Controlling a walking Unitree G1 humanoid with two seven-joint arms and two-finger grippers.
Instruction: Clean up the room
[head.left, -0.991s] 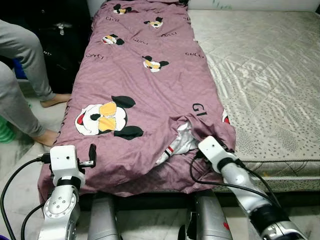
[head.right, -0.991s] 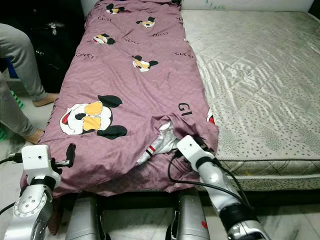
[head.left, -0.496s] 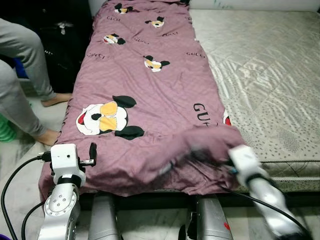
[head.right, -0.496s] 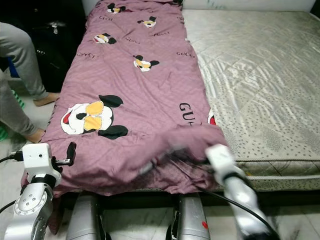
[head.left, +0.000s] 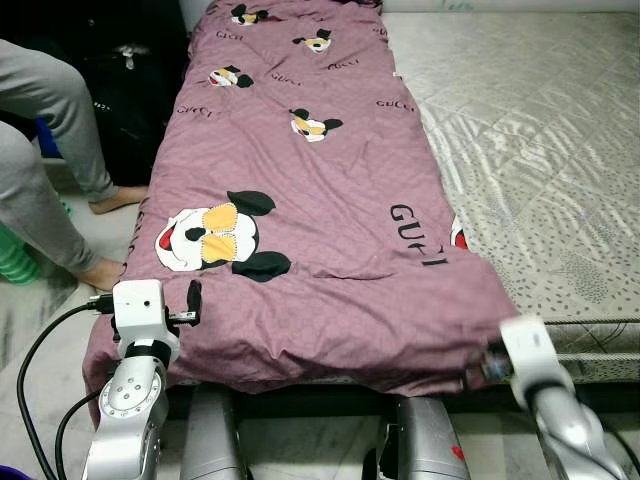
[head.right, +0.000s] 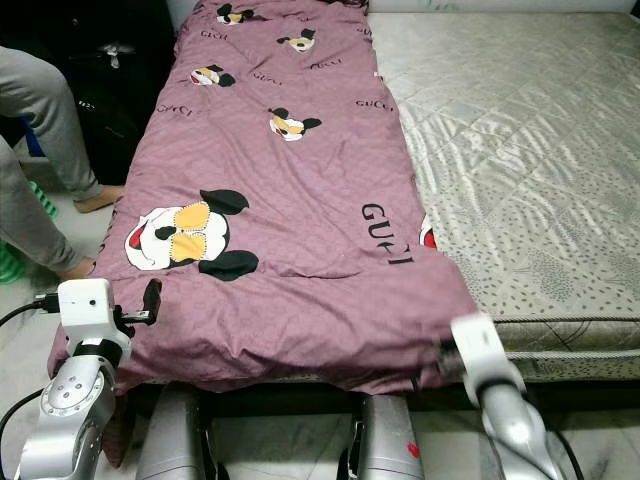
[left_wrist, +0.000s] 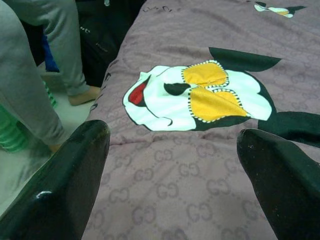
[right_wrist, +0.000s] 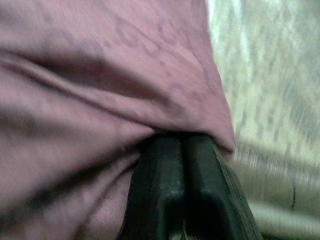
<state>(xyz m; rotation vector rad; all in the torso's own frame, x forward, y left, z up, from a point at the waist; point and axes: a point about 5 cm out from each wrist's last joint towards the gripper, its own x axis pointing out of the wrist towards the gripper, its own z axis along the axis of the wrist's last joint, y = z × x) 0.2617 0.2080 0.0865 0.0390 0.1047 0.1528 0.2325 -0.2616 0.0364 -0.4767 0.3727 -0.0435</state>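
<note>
Mauve cartoon-print quilt (head.left: 320, 200) on pale mattress (head.left: 540, 150)

Quilt: dusty purple w/ tone-on-tone monogram weave, black lettering, mouse heads in white, black, yellow + red. Mattress: silvery beige, leaf-pattern quilting, speckled toward the foot. Fingers (left_wrist: 60, 190) glossy black; arms silver, white wrist blocks. Person's trousers (head.left: 40, 150) grey. Floor (head.left: 40, 340) pale grey.

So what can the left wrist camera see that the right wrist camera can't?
The left wrist view alone has the big cartoon mouse face printed on the purple blanket, a person's grey trouser legs standing on the floor beside the bed, and the left tool with its two black fingers spread wide apart above the cloth. The right wrist view alone has the right tool with its fingers pressed together, pinching the blanket's corner, and the pale mattress next to it. Both share the same purple blanket.
</note>
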